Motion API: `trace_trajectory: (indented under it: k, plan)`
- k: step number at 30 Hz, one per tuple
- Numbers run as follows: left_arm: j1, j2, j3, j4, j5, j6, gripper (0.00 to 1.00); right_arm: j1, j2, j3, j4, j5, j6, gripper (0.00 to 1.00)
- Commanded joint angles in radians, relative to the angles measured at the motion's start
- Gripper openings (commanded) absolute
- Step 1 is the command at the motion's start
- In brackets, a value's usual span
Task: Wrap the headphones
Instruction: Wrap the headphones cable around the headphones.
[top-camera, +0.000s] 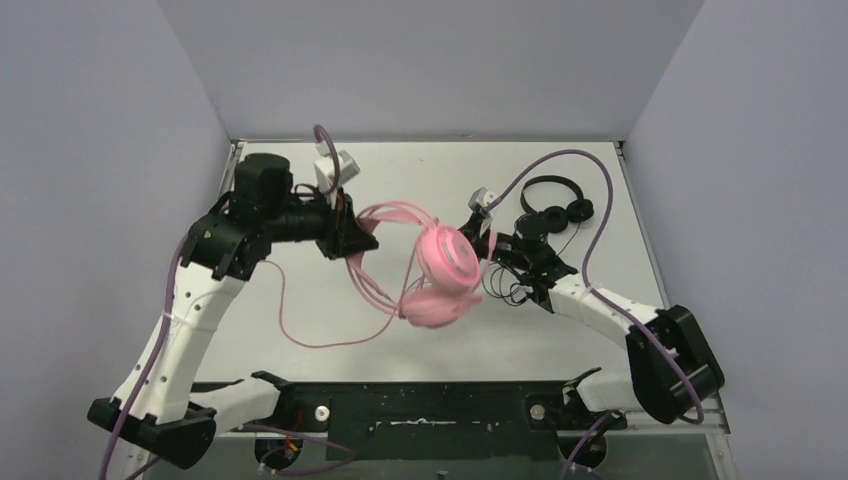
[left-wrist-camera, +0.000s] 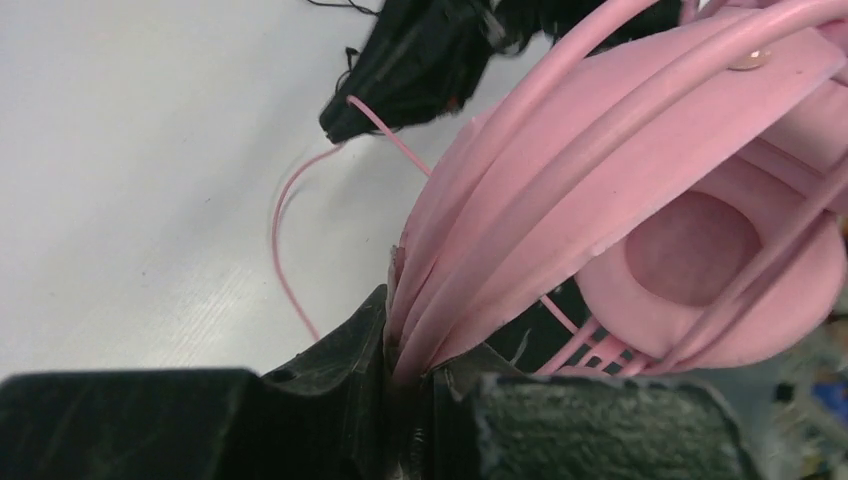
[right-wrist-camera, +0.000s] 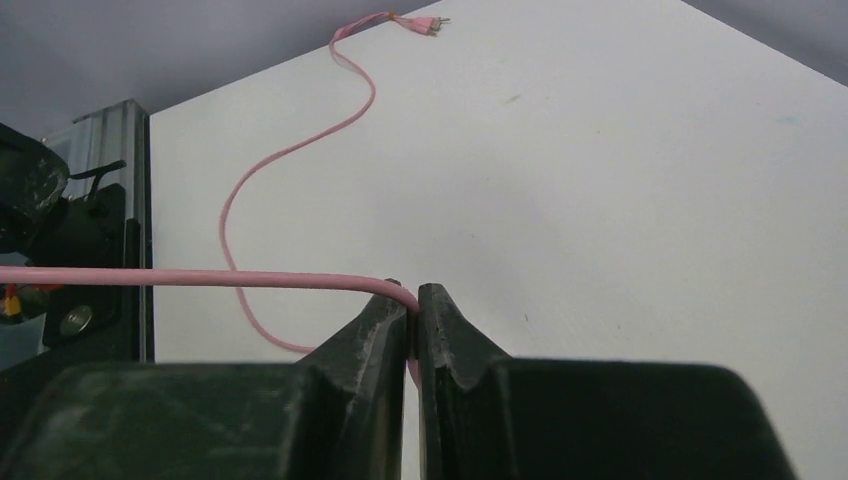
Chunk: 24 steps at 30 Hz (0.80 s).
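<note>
Headphones in mid-wrap: I am holding the pink headphones (top-camera: 445, 262) up off the bench (top-camera: 400, 180), between the two arms, so that the cord can pass right round the band without dragging on the surface. The left tool (left-wrist-camera: 408, 352) is pinching the pink headband (left-wrist-camera: 600, 150) together with the turns of cord lying along it, which is pinning those turns against slipping while the free end is being worked. The right tool (right-wrist-camera: 415, 305) is pressed together on the pink cable (right-wrist-camera: 200, 276) just beside the ear cups. The stretch leaving its jaws is running out straight and taut, and I judge that it is supplying tension for the next turn. The loose remainder is trailing in a long curve across the bench and ending at the plug (right-wrist-camera: 420, 22), far from the right tool. The black headphones (top-camera: 555, 205) are lying at the far right of the bench, beyond the right arm, touched by neither tool, with their thin black cable (top-camera: 505, 290) curling loose near the right wrist. Counting: two headsets, one pink and one black; two tools, both closed on parts of the pink set; one plug in view; at least three turns of cord showing on the band, though where they are bunching at the jaws I cannot count them exactly.
</note>
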Motion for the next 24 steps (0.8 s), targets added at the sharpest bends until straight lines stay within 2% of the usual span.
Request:
trace_trajectory:
  k: [1,5,8,13,16,20,24]
  plan:
    - [-0.206,-0.164,-0.03,-0.22,-0.188,0.389,0.0,-0.035,-0.143,0.126,-0.467,-0.035,-0.254,0.0]
    - [-0.344,-0.261,-0.17,-0.207,-0.485,0.539,0.0,-0.039,-0.213,0.164,-0.619,0.012,-0.26,0.0]
    - [-0.453,-0.296,-0.215,-0.195,-0.737,0.615,0.0,-0.039,-0.22,0.211,-0.768,0.022,-0.259,0.0]
    - [-0.531,-0.292,-0.256,-0.165,-1.045,0.723,0.0,-0.038,-0.206,0.301,-0.922,0.049,-0.247,0.0]
    - [-0.585,-0.255,-0.303,-0.113,-1.307,0.788,0.0,-0.038,-0.19,0.384,-1.032,0.07,-0.257,0.0]
    - [-0.602,-0.205,-0.332,-0.014,-1.489,0.841,0.0,-0.038,-0.136,0.521,-1.195,0.053,-0.252,0.0]
    - [-0.606,-0.163,-0.353,0.109,-1.617,0.89,0.0,-0.038,-0.091,0.596,-1.223,-0.065,-0.124,0.0]
